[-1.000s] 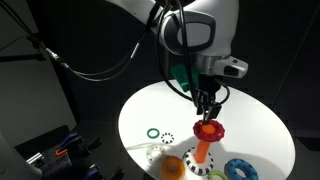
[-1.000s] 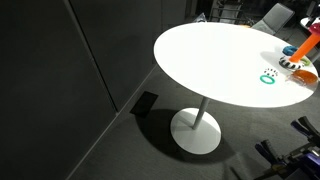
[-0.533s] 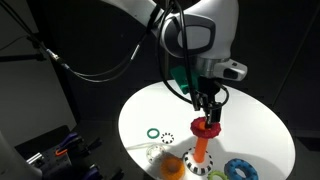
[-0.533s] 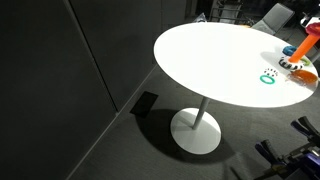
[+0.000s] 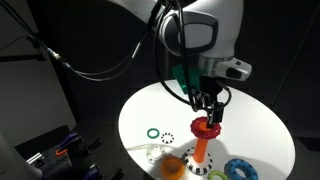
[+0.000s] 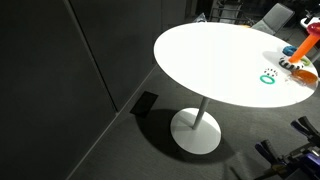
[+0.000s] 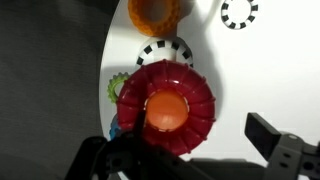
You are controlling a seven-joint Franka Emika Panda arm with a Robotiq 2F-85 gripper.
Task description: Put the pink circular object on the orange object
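The pink circular object (image 5: 208, 127) is a ribbed pink-red ring sitting around the top of the orange object (image 5: 202, 150), an upright peg on a black-and-white base. In the wrist view the ring (image 7: 190, 112) surrounds the peg's orange top (image 7: 165, 110). My gripper (image 5: 207, 112) hangs just above the ring, open, and its dark fingers (image 7: 272, 140) stand wide apart, one over the ring and the other off to its side, without touching it. The peg (image 6: 306, 44) also shows at the frame's right edge in an exterior view.
On the round white table (image 5: 255, 125) lie a thin green ring (image 5: 152, 133), a black-and-white dashed ring (image 5: 168, 138), a yellow-orange ring (image 5: 172, 165) and a blue ring (image 5: 240, 170). The table edge is close in front of the peg.
The gripper has opened and let go of the pink ring, which now rests on the peg's top. The gripper has lifted slightly.
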